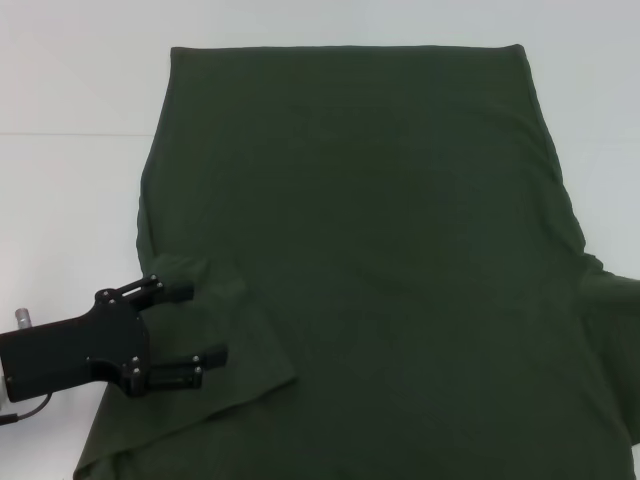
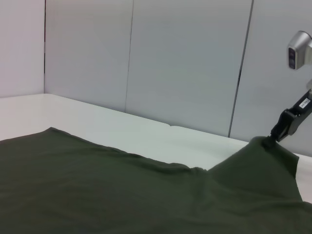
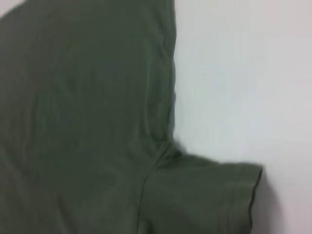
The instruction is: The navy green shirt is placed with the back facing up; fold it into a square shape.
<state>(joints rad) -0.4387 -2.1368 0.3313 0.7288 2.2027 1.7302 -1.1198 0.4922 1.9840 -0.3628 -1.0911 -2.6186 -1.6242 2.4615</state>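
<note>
The navy green shirt [image 1: 370, 230] lies spread flat on the white table [image 1: 70, 180], its plain side up. My left gripper [image 1: 207, 321] is open at the shirt's near left, its fingers hovering over the left sleeve flap [image 1: 215, 400], nothing between them. My right gripper is out of the head view. The left wrist view shows it, the right gripper [image 2: 278, 134], at the far side of the shirt [image 2: 97, 185], pinching a raised peak of cloth. The right wrist view shows the right sleeve [image 3: 204, 195] and the shirt's side edge on the table.
White table surface [image 1: 80, 90] surrounds the shirt on the left and far sides. Grey wall panels [image 2: 185, 63] stand behind the table. The shirt's near part runs off the bottom of the head view.
</note>
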